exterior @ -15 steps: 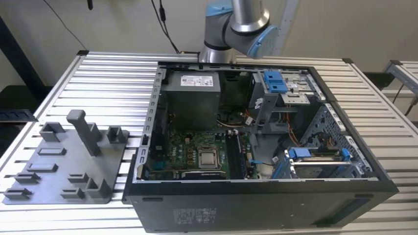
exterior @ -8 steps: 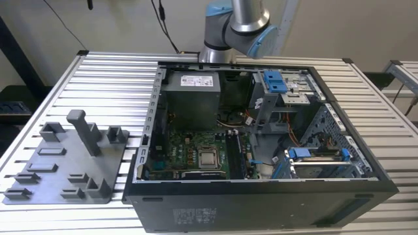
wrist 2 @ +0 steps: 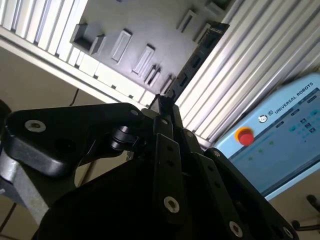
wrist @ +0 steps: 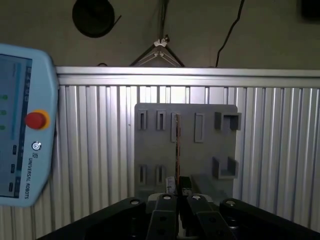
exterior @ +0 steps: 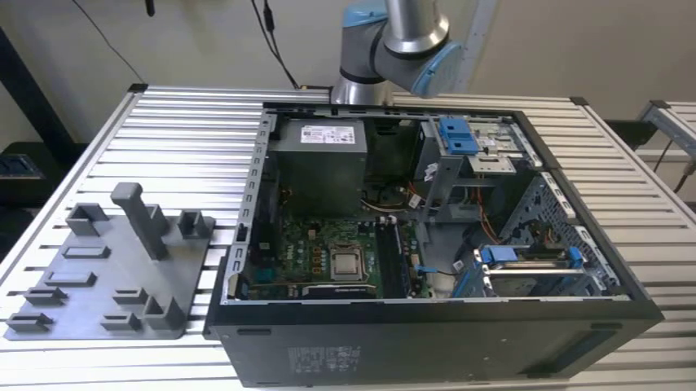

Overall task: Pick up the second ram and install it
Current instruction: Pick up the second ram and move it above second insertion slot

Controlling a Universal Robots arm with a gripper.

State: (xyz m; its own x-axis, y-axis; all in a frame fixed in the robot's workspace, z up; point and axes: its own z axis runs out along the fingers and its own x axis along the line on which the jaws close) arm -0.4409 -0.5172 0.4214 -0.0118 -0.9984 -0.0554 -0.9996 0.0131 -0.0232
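The second ram (wrist: 176, 145) is a thin dark stick seen edge-on, reaching out from my gripper (wrist: 177, 196) over the grey holder tray (wrist: 200, 150). In the second wrist view the same ram (wrist 2: 200, 55) runs as a long dark strip away from the gripper (wrist 2: 164, 102), whose fingers are closed on its near end. I cannot tell whether its far end still touches the tray. In the exterior view the arm (exterior: 392, 41) stands at the back of the table, behind the open computer case (exterior: 609, 277). The motherboard (exterior: 326, 252) lies inside the case.
The holder tray (exterior: 98, 277), with a tall upright post (exterior: 142, 220), sits on the slatted table at the exterior view's left. A pale blue teach pendant (wrist: 22, 135) with a red button lies beside the tray in both wrist views. Blue drive brackets (exterior: 457, 134) stand inside the case.
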